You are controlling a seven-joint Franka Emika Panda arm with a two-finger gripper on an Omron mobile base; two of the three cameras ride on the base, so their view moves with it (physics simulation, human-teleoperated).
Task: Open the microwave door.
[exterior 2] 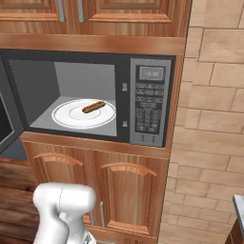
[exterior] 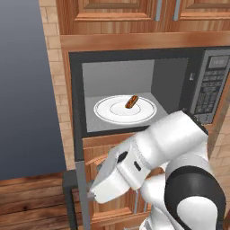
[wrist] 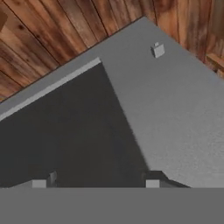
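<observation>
The microwave door (exterior 2: 5, 119) stands swung wide open on its left hinge, and its dark window shows at the left edge of the right base view. From the left base view I see the door (exterior: 83, 193) nearly edge-on, with the black handle (exterior: 68, 197) on its outer side. In the hand view, the door's grey inner face (wrist: 175, 109) and dark window (wrist: 74, 131) lie close ahead. A small latch tab (wrist: 158, 50) sticks out of the grey face. My gripper (wrist: 98, 181) is open, with its fingertips (wrist: 152, 179) wide apart and nothing between them. My hand (exterior: 96, 191) is right beside the door's free edge.
A white plate (exterior: 108, 112) with a sausage (exterior: 131, 101) lies inside the lit cavity. The keypad panel (exterior 2: 150, 102) is to its right. Wooden cabinet doors (exterior 2: 119, 195) are below the microwave and a brick wall (exterior 2: 214, 119) is to its right. Plank floor (wrist: 43, 35) lies beyond the door.
</observation>
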